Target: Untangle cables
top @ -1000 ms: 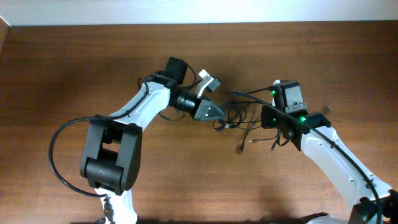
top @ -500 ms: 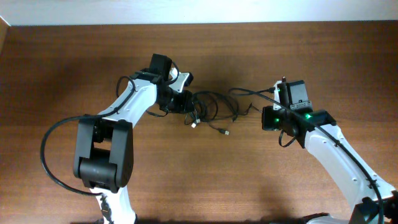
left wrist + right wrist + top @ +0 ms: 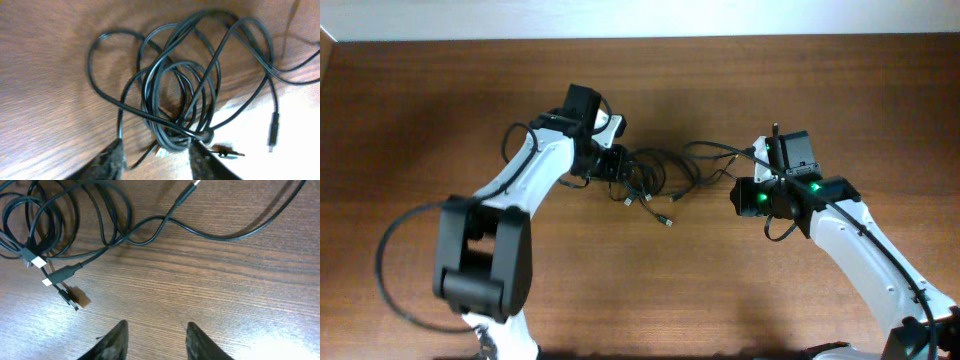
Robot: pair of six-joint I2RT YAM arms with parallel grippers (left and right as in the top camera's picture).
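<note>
Two grippers at one tangle of thin black cables [image 3: 172,141] on a wooden table [image 3: 620,290] — the left gripper [image 3: 156,155] is spread, the tangle's edge reaching between its fingertips unclamped; the right gripper [image 3: 155,335] is spread and empty, just right of the tangle. Four plug ends [image 3: 34,260] are counted in the right wrist view.

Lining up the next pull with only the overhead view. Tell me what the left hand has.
Observer: The left hand is open. The cables lie coiled on the table between its fingers, ungripped.
Operator: Report the right hand.
Observer: The right hand is open and empty, with bare wood between its fingers.
Operator: Find me free ends.
Observer: Three plugs lie close together at the left of the right wrist view.
</note>
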